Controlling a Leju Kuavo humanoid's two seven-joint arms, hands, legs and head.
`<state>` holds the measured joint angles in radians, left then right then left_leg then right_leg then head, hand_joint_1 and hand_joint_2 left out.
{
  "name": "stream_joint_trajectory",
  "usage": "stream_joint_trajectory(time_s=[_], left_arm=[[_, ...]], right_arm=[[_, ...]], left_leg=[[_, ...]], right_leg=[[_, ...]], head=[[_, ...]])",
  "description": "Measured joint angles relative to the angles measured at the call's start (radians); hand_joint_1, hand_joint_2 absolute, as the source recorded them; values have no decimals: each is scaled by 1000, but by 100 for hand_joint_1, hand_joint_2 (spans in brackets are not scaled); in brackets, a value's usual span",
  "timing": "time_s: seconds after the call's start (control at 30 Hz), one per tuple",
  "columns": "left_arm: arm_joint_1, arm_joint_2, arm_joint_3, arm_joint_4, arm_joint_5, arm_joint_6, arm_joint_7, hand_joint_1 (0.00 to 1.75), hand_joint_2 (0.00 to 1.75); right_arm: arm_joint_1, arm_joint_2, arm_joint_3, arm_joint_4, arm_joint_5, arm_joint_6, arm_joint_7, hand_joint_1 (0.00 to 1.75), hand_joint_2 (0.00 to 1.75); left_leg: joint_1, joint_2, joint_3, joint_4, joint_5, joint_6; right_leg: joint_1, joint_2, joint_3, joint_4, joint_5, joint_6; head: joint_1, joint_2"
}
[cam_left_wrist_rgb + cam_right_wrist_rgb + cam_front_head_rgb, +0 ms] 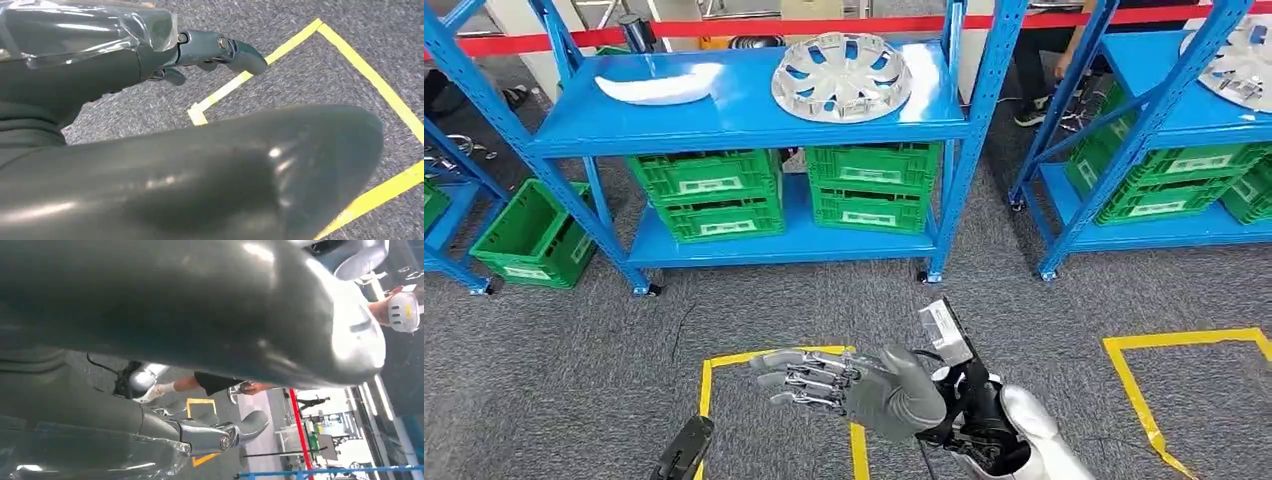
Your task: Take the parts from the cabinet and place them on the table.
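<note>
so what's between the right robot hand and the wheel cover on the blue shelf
In the head view, bare grey carpet, then green crates on the rack's lower shelf, separate the right robot hand from the wheel cover.

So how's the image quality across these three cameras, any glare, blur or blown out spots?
Head view: mostly sharp, blown-out glare on the blue shelf beside the hubcap. Left wrist view: the left hand, close to the lens, is soft, with small highlights; the carpet is sharper. Right wrist view: the right hand is blurred with glare; the bright background is washed out.
</note>
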<state>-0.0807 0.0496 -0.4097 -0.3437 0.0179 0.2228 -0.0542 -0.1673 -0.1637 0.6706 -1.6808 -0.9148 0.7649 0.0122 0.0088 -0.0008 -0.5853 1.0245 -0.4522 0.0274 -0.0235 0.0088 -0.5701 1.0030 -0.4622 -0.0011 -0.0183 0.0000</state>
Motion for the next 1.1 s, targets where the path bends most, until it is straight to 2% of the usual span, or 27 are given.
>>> stream_joint_trajectory(time_s=[0.03, 0.07, 0.13, 0.17, 0.2, 0.27, 0.3, 0.33, 0.37, 0.4, 0.43, 0.47, 0.5, 0.53, 0.57, 0.63, 0.67, 0.73, 0.77, 0.8, 0.83, 0.87, 0.9, 0.93, 1.0, 1.03, 1.1], left_arm=[[-2, 0, 0, 0, -2, 0, 0, 0, 0], [-3, -1, -1, -2, -4, -1, 0, 0, 0], [-2, 0, -1, -2, -4, -1, 0, 0, 0], [-2, -1, -2, -2, -5, -1, 0, 0, 0], [-2, -1, -2, -2, -5, -1, 0, 0, 0], [-3, -1, -2, -2, -5, -1, 0, 0, 0], [-3, -1, -2, -2, -5, -1, 0, 0, 0], [-2, -1, -2, -2, -4, -1, 0, 0, 0], [0, -2, -2, -2, -4, -2, 0, 0, 0], [1, -2, -2, -2, -3, -2, 0, 0, 0], [0, -3, -2, -2, -3, -2, 0, 0, 0], [0, -4, -2, -2, -3, -2, 0, 0, 0], [1, -5, -2, -2, -3, -2, 0, 0, 0], [0, -6, -2, -2, -2, -3, 0, 0, 0], [-2, -5, -2, -2, -3, -4, 0, 0, 0], [0, -5, -2, -2, -3, -7, 0, 0, 0], [-2, -5, -3, -2, -3, -7, 0, 0, 0], [-5, -7, -3, -4, -3, -6, 0, 0, 0], [-5, -6, -3, -4, -3, -6, 0, 0, 0], [-3, -5, -3, -4, -3, -7, 0, 0, 0], [-1, -5, -3, -3, -3, -8, 0, 0, 0], [0, -5, -3, -4, -3, -10, 0, 0, 0], [0, -5, -4, -4, -3, -10, 0, 0, 0], [0, -5, -5, -4, -3, -10, 0, 0, 0], [0, -3, -5, -3, -3, -11, 0, 0, 0], [1, 0, -5, -1, -3, -11, 0, 0, 0], [2, 3, -6, -2, -3, -13, 1, 0, 0]], right_arm=[[-3, 2, 0, 0, 3, 4, -2, 0, 0], [-4, 3, 0, 0, 7, 9, -2, 0, 0], [-3, 3, 0, 0, 8, 13, -3, 0, 0], [-7, 3, 0, 0, 8, 14, -3, 0, 0], [-9, 3, -1, 0, 8, 14, -3, 0, 0], [-13, 3, -1, -1, 8, 17, -4, 0, 0], [-11, 2, -1, -1, 8, 17, -4, 0, 0], [-8, 1, -1, -1, 8, 17, -4, 0, 0], [-8, 1, -1, -1, 8, 17, -4, 0, 0], [-8, 1, -1, -1, 8, 17, -4, 0, 0], [-9, 1, -1, -1, 8, 17, -4, 0, 0], [-9, 1, -1, -1, 8, 17, -4, 0, 0], [-8, 1, -1, -1, 8, 18, -4, 0, 0], [-8, 0, -2, 0, 7, 19, -4, 0, 0], [-9, 0, -1, 0, 8, 20, -4, 0, 0], [-8, -2, -3, 0, 7, 21, -5, 0, 0], [-8, -1, -3, 0, 7, 22, -5, 0, 0], [-10, 2, -2, 0, 7, 23, -5, 0, 0], [-10, 3, -2, 0, 6, 23, -6, 0, 0], [-7, 3, -2, 0, 7, 23, -6, 0, 0], [-6, 2, -2, 0, 6, 23, -6, 0, 0], [-5, 2, -2, 0, 6, 23, -6, 0, 0], [-5, 2, -2, 0, 6, 24, -6, 0, 0], [-5, 2, -2, 0, 6, 24, -6, 0, 0], [-5, 4, -2, 0, 6, 28, -6, 0, 0], [-6, 4, -1, 0, 5, 30, -7, 0, 0], [-5, 6, -1, 0, 6, 32, -7, 0, 0]], left_leg=[[-8, 2, 9, -21, -18, 5], [-11, 1, 7, -20, -21, 10], [-13, 0, 15, -36, -21, 25], [-3, -2, 40, -45, -12, 31], [-4, -2, 47, -48, -13, 32], [-5, -1, 54, -48, -16, 38], [-7, -1, 55, -47, -20, 40], [-9, -2, 58, -47, -24, 40], [-9, -3, 64, -47, -30, 40], [-9, -6, 73, -47, -37, 38], [-9, -7, 84, -47, -46, 36], [-9, -8, 100, -47, -57, 32], [-9, -9, 108, -48, -68, 28], [-12, -10, 120, -45, -76, 21], [-12, -9, 111, -49, -82, 13], [-12, -6, 123, -42, -80, 4], [-12, -6, 125, -33, -81, 2], [-7, -5, 58, 79, -74, -9], [-3, -4, 0, 164, -95, -17], [0, -4, -49, 228, -134, -25], [2, -4, -92, 274, -174, -30], [4, -3, -117, 283, -190, -31], [4, -1, -124, 255, -178, -30], [4, 0, -114, 198, -143, -27], [0, 0, -77, 42, -5, -10], [-9, -2, -76, -18, 76, 3], [-15, -1, -57, -22, 54, 10]], right_leg=[[11, 1, -4, 1, -3, 7], [7, 1, -5, -5, -2, 14], [8, -1, 1, 9, 20, 36], [7, -2, -6, 14, 7, 35], [7, -3, -9, 35, -4, 36], [6, -3, -81, 164, -52, 27], [6, -3, -137, 252, -80, 26], [6, -3, -180, 312, -95, 27], [6, -3, -198, 319, -87, 36], [6, -3, -188, 277, -61, 48], [6, -4, -159, 198, -21, 61], [6, -5, -115, 88, 30, 65], [7, -8, -85, 3, 75, 61], [12, -11, -86, 2, 62, 35], [18, -10, -77, 1, 48, 16], [17, -7, -71, -6, 55, -1], [9, -4, -55, -7, 53, -6], [4, -3, -33, -14, 41, -23], [4, -3, -26, -14, 31, -24], [4, -2, -18, -14, 22, -24], [5, 1, -7, -14, 12, -24], [5, 3, 6, -14, 2, -23], [5, 5, 22, -14, -9, -21], [6, 5, 39, -14, -21, -20], [9, 5, 74, -16, -46, -16], [12, 6, 83, -14, -57, -11], [12, 12, 91, -34, -72, 4]], head=[[0, 0], [-1, 0], [0, 0], [-1, 0], [5, 0], [8, 0], [8, 0], [8, 0], [8, 0], [8, 0], [8, 0], [8, 0], [9, 0], [6, 0], [6, 0], [6, 0], [4, 0], [3, 0], [3, 0], [2, 0], [3, 0], [2, 0], [2, 0], [2, 0], [2, 0], [5, 0], [3, 0]])
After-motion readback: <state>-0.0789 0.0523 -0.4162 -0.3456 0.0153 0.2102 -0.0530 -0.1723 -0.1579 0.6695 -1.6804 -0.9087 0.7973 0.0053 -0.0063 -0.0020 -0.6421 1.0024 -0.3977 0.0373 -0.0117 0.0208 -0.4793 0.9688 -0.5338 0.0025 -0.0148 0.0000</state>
